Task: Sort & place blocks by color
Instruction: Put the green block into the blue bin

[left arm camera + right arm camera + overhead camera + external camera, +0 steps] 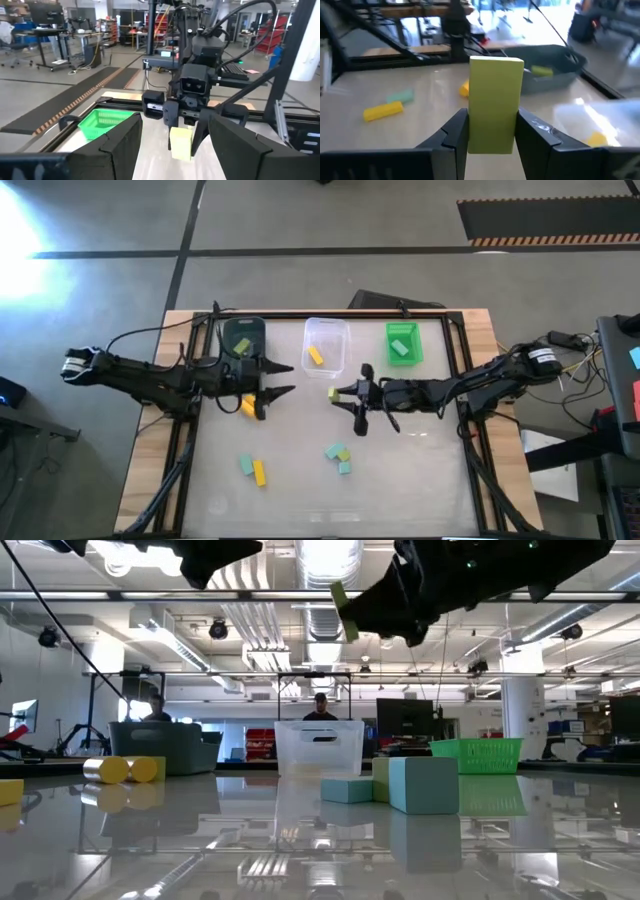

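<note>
Three bins sit in a row along the upper tabletop (420,480): left bin (243,337), middle bin (326,345), right bin (404,343), each holding a block. A block pair (253,469) lies lower left; a cluster (339,454) lies lower centre. Two more blocks lie below the left bin.

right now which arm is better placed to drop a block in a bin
Right: the right gripper is already shut on a yellow-green block, near the clear bin and green bin. The left gripper is open and holds nothing.
</note>
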`<action>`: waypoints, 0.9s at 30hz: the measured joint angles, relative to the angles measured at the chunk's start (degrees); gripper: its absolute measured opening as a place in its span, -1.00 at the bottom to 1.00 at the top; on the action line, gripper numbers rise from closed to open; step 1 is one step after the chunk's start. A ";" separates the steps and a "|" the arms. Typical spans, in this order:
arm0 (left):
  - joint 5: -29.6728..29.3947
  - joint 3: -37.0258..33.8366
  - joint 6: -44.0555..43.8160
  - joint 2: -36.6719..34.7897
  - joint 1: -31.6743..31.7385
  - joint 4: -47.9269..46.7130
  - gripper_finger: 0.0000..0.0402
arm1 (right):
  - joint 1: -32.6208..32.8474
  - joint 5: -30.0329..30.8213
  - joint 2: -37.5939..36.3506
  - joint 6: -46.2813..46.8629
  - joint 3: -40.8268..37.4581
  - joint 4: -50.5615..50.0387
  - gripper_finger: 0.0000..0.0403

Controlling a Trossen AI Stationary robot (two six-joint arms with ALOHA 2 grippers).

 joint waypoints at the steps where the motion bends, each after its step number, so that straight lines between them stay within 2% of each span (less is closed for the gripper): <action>1: 0.00 0.00 0.01 0.02 -0.22 -0.03 0.07 | 0.00 -0.53 0.82 -1.09 0.00 2.22 -0.43; 7: 0.48 0.00 0.03 2.05 -0.64 1.34 0.07 | 0.00 -1.93 5.34 -5.62 0.00 12.58 -0.43; 11: 4.03 0.00 0.18 6.07 -1.08 6.12 0.07 | 0.00 -2.10 7.90 -5.97 0.00 17.77 -0.43; 18: 5.27 0.02 3.50 15.40 -1.71 17.34 0.07 | 0.00 -4.52 10.52 -5.93 0.00 22.30 -0.43; 27: 5.22 0.20 4.58 25.74 -1.67 28.22 0.07 | 0.00 -4.93 9.86 -6.01 0.00 22.78 -0.43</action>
